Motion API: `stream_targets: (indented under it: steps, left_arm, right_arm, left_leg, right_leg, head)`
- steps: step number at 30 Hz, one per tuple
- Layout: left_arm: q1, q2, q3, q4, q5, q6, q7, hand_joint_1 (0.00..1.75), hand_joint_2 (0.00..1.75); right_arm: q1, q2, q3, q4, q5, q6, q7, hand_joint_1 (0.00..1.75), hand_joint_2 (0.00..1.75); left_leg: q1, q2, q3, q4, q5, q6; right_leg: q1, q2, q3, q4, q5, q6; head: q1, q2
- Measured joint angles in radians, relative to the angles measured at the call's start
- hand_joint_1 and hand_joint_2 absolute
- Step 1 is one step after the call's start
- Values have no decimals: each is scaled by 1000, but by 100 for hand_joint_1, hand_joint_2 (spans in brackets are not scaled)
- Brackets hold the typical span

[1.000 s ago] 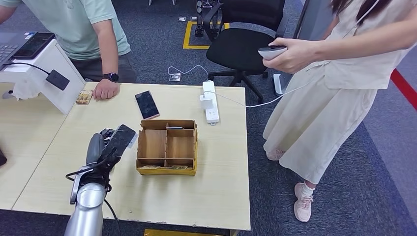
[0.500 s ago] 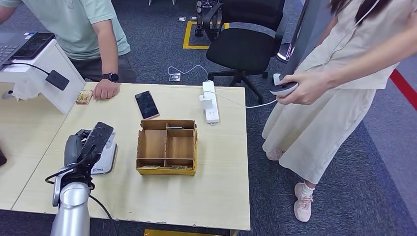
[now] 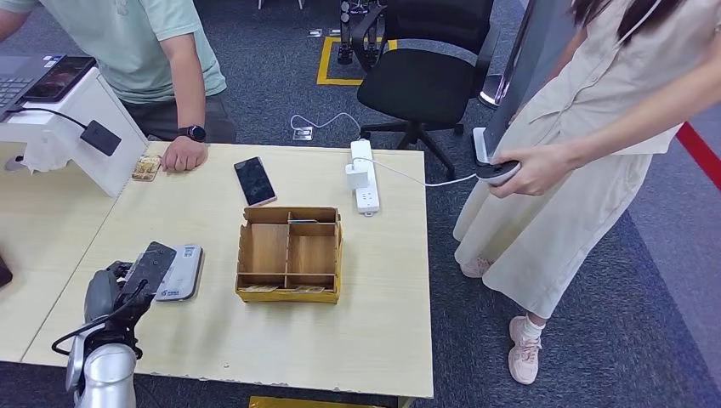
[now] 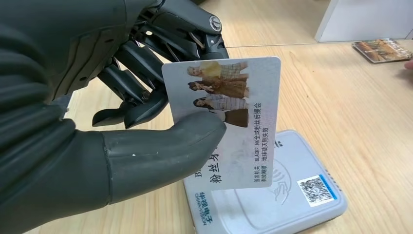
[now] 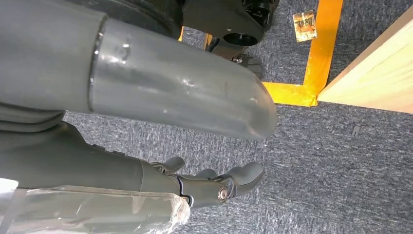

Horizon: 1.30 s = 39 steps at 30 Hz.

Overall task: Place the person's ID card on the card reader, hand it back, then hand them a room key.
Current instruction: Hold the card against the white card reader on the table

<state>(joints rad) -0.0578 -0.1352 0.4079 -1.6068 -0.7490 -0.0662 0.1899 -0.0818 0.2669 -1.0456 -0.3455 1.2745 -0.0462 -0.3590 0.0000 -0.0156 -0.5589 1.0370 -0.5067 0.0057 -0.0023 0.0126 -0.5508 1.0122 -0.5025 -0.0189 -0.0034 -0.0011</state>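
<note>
I see the left hand (image 3: pixel 127 285) at the lower left of the head view, pinching the ID card (image 4: pixel 229 117) between the thumb and the darker fingers (image 4: pixel 136 102). In the left wrist view the card stands on edge, its printed face toward the camera, with its lower part in front of the card reader (image 4: pixel 287 195). I cannot tell from that view whether the card's edge touches the reader or hangs just above it.

In the head view the card reader (image 3: pixel 181 272) lies flat on the table (image 3: pixel 255 340), just beside the left hand on the side toward the centre of the frame. Its long axis runs roughly away from the robot, toward the seated person's hand (image 3: pixel 184 155) at the far table edge in the upper left.

The right hand (image 5: pixel 214 183) hangs over the carpet with its fingers loosely apart and nothing in them, well away from the table top. The left hand is therefore the nearer one and the only one placed to act.

My judgement: the card must be tipped from upright to flat and lowered onto the reader's top face, so its long side lines up with the reader's long side.
</note>
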Motion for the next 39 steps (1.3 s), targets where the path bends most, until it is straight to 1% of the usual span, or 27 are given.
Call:
stream_targets:
  steps: [6,10,13,18,21,23,28,32,39]
  left_arm:
    - [26,-3,31,0,-17,-14,5,175,175]
    - [62,-19,50,0,-18,-27,1,175,175]
    - [72,-26,51,0,-18,-29,-2,175,175]
    - [73,-32,52,0,-17,-31,-3,175,175]
    - [71,-64,45,0,10,-44,-14,175,175]
    - [68,-77,39,1,24,-49,-21,175,175]
    - [67,-82,31,1,38,-56,-21,175,175]
    - [61,-84,10,1,51,-57,-20,175,175]
    - [38,-76,-10,2,77,-47,-5,175,175]
  right_arm:
    - [1,0,0,-6,0,2,0,0,0]
    - [1,0,0,-7,0,9,1,0,0]
    - [1,0,0,-8,0,12,0,0,0]
    - [1,0,0,-10,0,12,0,0,0]
    - [0,4,-1,-20,-9,12,0,0,0]
    - [-1,6,-1,-24,-12,13,1,0,0]
    - [-2,7,-1,-26,-17,13,1,0,0]
    - [-3,8,-2,-25,-20,13,1,0,0]
    - [-4,8,-2,-25,-28,12,3,0,0]
  left_leg:
    - [0,0,0,0,0,0]
    - [0,0,0,0,0,0]
    - [0,0,0,0,0,0]
    - [0,0,0,0,0,0]
    - [0,0,0,0,0,0]
    - [0,0,0,0,0,0]
    - [0,0,0,0,0,0]
    - [0,0,0,0,0,0]
    - [0,0,0,0,0,0]
  right_leg:
    - [0,0,0,0,0,0]
    - [0,0,0,0,0,0]
    - [0,0,0,0,0,0]
    - [0,0,0,0,0,0]
    - [0,0,0,0,0,0]
    - [0,0,0,0,0,0]
    - [0,0,0,0,0,0]
    - [0,0,0,0,0,0]
    - [0,0,0,0,0,0]
  head:
    - [0,0]
    - [0,0]
    - [0,0]
    - [0,0]
    - [0,0]
    - [0,0]
    - [0,0]
    - [0,0]
    - [0,0]
